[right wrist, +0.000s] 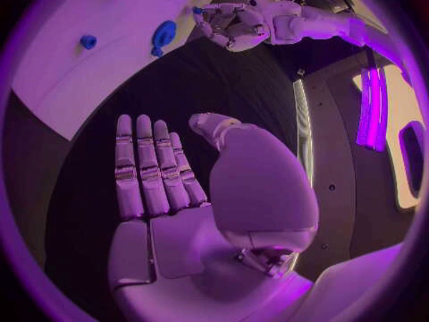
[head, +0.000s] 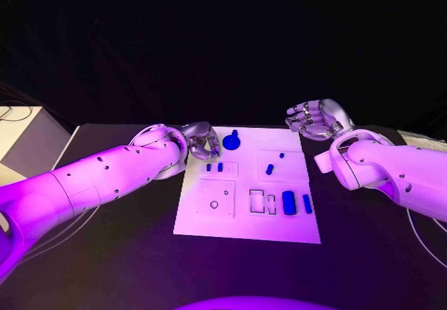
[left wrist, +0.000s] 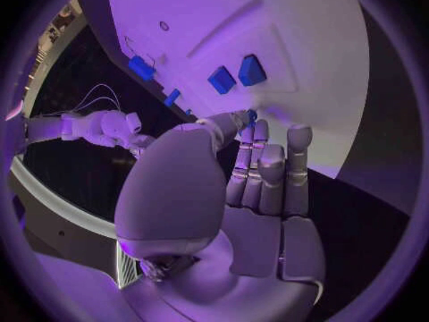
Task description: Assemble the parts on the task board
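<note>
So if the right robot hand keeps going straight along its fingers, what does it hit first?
Probably bare black table, then the white task board's edge. The right robot hand is partly open; its height above the table is unclear.

Black table (head: 112, 258) under board; white cabinet (head: 23, 139) beside table's far-left edge.

The white task board (head: 244, 223) lies flat mid-table. Small blue parts are on it: a round-headed piece (head: 231, 140) at the far edge, two upright blocks (head: 295, 203) near right.
</note>
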`<state>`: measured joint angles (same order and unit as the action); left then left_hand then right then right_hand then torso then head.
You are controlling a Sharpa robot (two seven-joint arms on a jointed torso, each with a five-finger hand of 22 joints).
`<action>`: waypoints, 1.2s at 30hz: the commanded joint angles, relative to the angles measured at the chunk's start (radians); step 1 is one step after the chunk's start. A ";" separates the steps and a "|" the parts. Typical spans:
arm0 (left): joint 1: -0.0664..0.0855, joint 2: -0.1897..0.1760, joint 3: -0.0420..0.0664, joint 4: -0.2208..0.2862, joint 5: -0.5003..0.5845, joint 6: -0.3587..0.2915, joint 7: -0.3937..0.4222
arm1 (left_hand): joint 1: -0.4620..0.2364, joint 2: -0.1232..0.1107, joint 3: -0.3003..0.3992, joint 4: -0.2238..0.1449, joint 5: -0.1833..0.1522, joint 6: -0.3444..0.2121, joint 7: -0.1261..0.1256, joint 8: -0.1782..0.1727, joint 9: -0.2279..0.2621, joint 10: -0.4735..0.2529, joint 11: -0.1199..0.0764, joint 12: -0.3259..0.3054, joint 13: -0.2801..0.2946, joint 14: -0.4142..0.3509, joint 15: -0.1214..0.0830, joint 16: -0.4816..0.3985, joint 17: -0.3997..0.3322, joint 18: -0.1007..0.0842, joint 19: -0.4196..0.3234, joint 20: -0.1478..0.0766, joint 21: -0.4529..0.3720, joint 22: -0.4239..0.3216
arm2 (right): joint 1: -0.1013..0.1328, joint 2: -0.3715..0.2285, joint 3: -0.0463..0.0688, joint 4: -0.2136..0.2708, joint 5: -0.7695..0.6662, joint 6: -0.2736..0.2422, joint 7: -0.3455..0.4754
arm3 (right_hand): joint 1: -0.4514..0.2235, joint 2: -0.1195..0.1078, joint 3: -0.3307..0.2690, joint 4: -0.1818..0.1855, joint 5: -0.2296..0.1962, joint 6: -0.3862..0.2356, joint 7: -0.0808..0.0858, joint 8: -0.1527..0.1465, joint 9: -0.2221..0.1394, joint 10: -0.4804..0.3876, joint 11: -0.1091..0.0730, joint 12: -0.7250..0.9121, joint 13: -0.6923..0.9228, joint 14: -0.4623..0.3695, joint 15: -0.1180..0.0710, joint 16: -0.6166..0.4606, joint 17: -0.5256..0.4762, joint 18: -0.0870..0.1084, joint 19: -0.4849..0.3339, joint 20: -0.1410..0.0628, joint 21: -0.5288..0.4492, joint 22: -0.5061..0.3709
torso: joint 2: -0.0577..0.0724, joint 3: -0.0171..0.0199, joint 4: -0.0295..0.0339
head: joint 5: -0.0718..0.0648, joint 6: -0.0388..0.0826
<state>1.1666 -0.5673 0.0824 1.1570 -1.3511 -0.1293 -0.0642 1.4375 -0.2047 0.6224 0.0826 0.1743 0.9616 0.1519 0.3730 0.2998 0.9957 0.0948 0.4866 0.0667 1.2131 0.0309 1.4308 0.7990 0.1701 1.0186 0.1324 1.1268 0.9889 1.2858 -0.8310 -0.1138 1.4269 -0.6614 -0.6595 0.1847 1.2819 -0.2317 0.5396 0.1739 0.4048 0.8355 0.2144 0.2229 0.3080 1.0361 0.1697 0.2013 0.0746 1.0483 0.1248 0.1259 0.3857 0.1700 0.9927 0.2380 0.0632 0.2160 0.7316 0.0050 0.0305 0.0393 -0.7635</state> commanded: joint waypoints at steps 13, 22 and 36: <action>-0.003 0.017 -0.004 -0.013 -0.012 0.030 -0.012 | -0.005 0.002 -0.004 -0.003 -0.004 0.008 -0.001 -0.004 0.002 0.006 0.000 -0.007 0.002 0.000 0.000 0.001 0.005 -0.016 0.011 -0.002 0.010 0.007 | 0.000 0.001 0.000 0.001 -0.001 0.002 0.017 | 0.001 0.004 0.000 -0.008 0.003 -0.003 0.026 -0.005 -0.001 -0.001 0.005 -0.004 -0.001 0.004 0.005 -0.005 -0.001 0.013 0.000 0.001 0.002 -0.001 | 0.000 -0.0002 0.0002 | -0.002 -0.004; -0.003 0.022 -0.007 -0.018 -0.014 0.037 -0.015 | -0.004 0.002 -0.003 -0.004 -0.004 0.008 -0.001 -0.005 0.002 0.006 0.000 -0.007 0.002 -0.001 0.000 0.001 0.003 -0.016 0.011 -0.001 0.011 0.007 | 0.000 0.001 0.000 -0.001 -0.001 0.003 0.016 | 0.001 0.004 0.000 -0.008 0.003 -0.003 0.026 -0.005 -0.001 -0.001 0.005 -0.004 -0.001 0.004 0.005 -0.005 -0.001 0.013 0.000 0.001 0.002 -0.001 | 0.000 -0.0001 0.0010 | -0.004 -0.003; -0.004 0.027 -0.012 -0.023 -0.028 0.061 -0.027 | 0.006 0.011 -0.001 -0.016 -0.003 0.018 -0.001 -0.006 0.007 0.019 -0.001 -0.012 0.005 -0.004 -0.002 0.001 -0.007 -0.017 0.017 -0.002 0.016 0.013 | -0.001 0.002 0.000 -0.002 0.000 0.008 0.015 | 0.000 0.004 0.000 -0.009 0.004 -0.002 0.027 -0.005 -0.002 -0.002 0.005 -0.005 -0.003 0.004 0.005 -0.007 -0.004 0.013 -0.001 0.001 0.002 -0.004 | -0.001 -0.0003 0.0011 | -0.004 -0.003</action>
<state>1.1681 -0.5429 0.0756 1.1342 -1.3671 -0.1104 -0.0795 1.4407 -0.2016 0.6210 0.0728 0.1744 0.9723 0.1485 0.3650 0.3060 1.0068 0.0913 0.4780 0.0708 1.2130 0.0308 1.4308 0.7928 0.1699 1.0295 0.1289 1.1387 1.0015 1.2854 -0.8299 -0.1138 1.4247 -0.6599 -0.6591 0.1865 1.2819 -0.2317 0.5424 0.1711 0.4047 0.8356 0.2144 0.2230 0.3071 1.0361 0.1697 0.2013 0.0726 1.0483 0.1248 0.1220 0.3829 0.1700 0.9927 0.2380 0.0632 0.2133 0.7310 0.0048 0.0309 0.0357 -0.7663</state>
